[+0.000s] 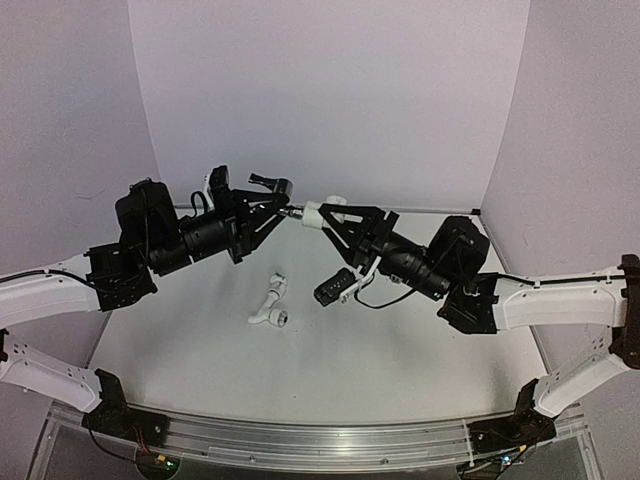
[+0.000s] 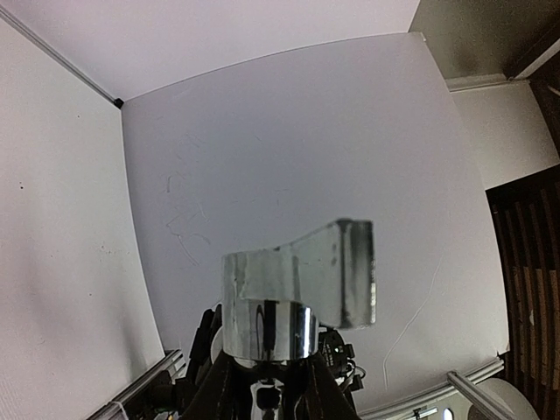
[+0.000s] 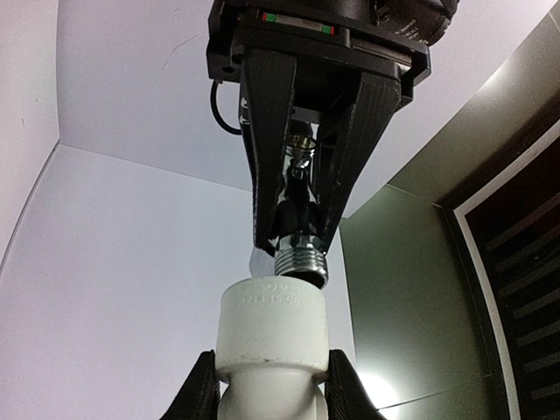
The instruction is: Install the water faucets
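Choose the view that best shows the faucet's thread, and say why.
Right wrist: the thread sits mid-frame, sharp, its tip at the white fitting. The top view shows only a tiny speck of it. The left wrist view shows the faucet's handle; the thread is hidden.

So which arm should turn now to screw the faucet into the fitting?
Left, probably. The left gripper holds the faucet in line with its wrist, thread at the mouth of the fitting. The right gripper can hold that steady.
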Controlling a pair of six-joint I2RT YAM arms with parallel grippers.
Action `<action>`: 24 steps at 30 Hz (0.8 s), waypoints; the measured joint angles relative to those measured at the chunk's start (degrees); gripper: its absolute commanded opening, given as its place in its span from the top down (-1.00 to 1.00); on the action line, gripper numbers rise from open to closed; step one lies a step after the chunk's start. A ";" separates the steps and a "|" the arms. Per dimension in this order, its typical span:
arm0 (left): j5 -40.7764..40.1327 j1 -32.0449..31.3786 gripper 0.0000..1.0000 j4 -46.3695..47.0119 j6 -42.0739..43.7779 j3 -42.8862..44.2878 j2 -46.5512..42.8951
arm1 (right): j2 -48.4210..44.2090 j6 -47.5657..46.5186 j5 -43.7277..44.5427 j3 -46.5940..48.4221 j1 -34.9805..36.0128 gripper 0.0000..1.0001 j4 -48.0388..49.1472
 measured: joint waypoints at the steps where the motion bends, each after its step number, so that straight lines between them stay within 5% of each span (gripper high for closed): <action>1: -0.02 0.00 1.00 -0.02 0.00 0.02 0.23 | 0.18 0.00 -0.08 0.00 0.00 1.00 0.18; 24: -1.94 -0.37 1.00 0.07 -0.20 0.72 1.76 | 1.59 0.00 -0.33 0.00 0.63 1.00 3.10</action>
